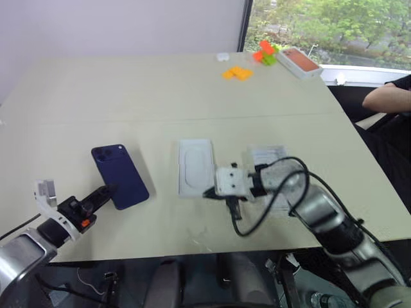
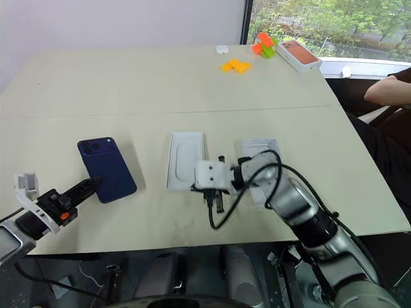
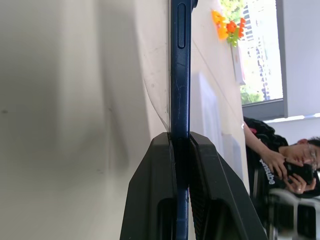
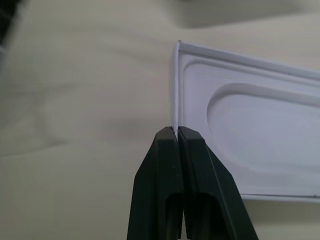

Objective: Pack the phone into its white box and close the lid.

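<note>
Table (image 1: 128,90): pale beige, matte, flat; straight seam across the middle; wide bare stretch over the far left half and along the near edge.

Left gripper (image 1: 108,190): two black wedge-shaped fingers (image 3: 160,190), closed on the left long edge of the phone.

Phone (image 1: 120,176): dark navy, glossy slab with rounded corners; back upward, camera cluster at the far left corner. Held by the left gripper toward the near end of its left long edge, over the table's near left part, well apart from the white box. Whether its far end rests on the table cannot be told.

White box (image 1: 196,167): shallow white rectangular cardboard tray with a thin raised rim, lying flat at the table's centre. Inside, a moulded white insert (image 4: 260,120) with an oval recess.

Right gripper (image 1: 209,192): black fingers (image 4: 200,165) pinched tight on the thin rim wall at the near right corner of the white box.

Lid (image 2: 260,149): pale grey-white rectangle just right of the white box, partly hidden behind the right arm.

Far right corner: small white rounded object (image 1: 223,56); flat orange pieces (image 1: 237,73); orange and green blocks (image 1: 265,52); white box with orange-red top (image 1: 300,62), near the table's far edge.

Right edge, beyond the table: a person's bare forearm (image 1: 388,96).
</note>
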Available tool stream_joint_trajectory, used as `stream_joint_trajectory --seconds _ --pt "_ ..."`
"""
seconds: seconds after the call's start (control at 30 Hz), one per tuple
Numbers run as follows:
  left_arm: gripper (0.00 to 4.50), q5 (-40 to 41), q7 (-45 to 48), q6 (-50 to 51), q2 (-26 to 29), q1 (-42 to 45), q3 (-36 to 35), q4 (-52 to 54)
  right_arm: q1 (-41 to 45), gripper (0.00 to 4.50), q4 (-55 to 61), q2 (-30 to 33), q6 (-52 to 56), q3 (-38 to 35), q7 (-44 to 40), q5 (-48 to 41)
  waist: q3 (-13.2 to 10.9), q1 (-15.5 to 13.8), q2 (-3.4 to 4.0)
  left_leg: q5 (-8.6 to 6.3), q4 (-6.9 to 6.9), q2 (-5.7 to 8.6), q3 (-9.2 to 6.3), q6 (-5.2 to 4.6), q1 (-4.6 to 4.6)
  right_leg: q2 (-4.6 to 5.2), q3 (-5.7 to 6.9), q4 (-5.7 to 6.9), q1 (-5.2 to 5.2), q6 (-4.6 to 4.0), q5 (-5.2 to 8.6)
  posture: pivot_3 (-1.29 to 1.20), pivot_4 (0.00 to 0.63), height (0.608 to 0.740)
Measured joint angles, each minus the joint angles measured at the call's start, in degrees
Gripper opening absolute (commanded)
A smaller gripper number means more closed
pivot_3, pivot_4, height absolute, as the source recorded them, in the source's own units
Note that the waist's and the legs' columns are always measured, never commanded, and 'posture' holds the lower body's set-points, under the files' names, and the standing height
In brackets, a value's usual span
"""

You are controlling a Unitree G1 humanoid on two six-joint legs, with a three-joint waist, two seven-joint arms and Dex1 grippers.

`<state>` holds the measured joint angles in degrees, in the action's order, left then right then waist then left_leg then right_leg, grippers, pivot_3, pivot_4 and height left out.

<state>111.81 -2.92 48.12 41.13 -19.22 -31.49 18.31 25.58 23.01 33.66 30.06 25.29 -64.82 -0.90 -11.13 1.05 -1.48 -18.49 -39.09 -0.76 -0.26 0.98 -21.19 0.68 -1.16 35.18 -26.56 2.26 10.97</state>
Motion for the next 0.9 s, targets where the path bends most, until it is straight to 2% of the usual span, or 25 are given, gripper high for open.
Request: stream_joint_trajectory --seconds 0.23,0.33,0.5,0.67,0.9 --pt "0.0 -0.01 -0.03 1.93 1.17 3.35 4.17 -0.15 -0.54 0.07 1.48 1.27 2.35 -0.43 0.4 -2.94 -0.01 -0.03 -0.01 0.07 -0.02 -0.07 -0.01 0.11 0.21 -0.15 0.11 0.06 0.15 -0.11 -0.06 0.0 0.15 0.74" --pt "0.0 0.0 -0.03 2.58 1.77 4.8 5.41 -0.15 -0.55 0.87 1.48 1.29 2.46 -0.44 0.32 -4.14 -0.01 0.02 -0.01 0.07 0.0 -0.08 0.01 0.11 0.19 -0.15 0.09 0.06 0.15 -0.12 -0.07 0.0 0.15 0.74" --pt "0.0 -0.02 -1.24 3.68 3.55 6.61 8.94 -0.03 -0.54 3.2 1.9 2.13 2.45 -1.04 0.28 -5.69 -0.01 -0.14 -0.01 0.07 -0.01 -0.02 -0.01 0.11 0.08 0.01 0.01 0.02 0.1 -0.28 -0.18 0.0 0.15 0.74" --pt "0.0 -0.05 -2.56 3.58 3.08 12.49 12.42 2.26 0.6 3.2 2.2 3.64 2.93 -5.5 -0.07 -9.53 0.0 -0.48 -0.03 0.07 -0.08 0.06 0.0 0.12 0.03 0.05 0.06 0.0 0.16 -0.28 -0.18 0.0 0.15 0.74" --pt "0.0 0.07 -9.5 3.15 -5.64 22.84 21.98 5.13 1.69 3.2 1.56 6.14 4.35 -10.83 -0.05 -13.25 0.02 -0.22 -0.05 0.07 -0.06 0.06 -0.04 0.11 0.04 -0.01 0.02 0.01 0.15 -0.14 -0.31 0.0 0.15 0.74"
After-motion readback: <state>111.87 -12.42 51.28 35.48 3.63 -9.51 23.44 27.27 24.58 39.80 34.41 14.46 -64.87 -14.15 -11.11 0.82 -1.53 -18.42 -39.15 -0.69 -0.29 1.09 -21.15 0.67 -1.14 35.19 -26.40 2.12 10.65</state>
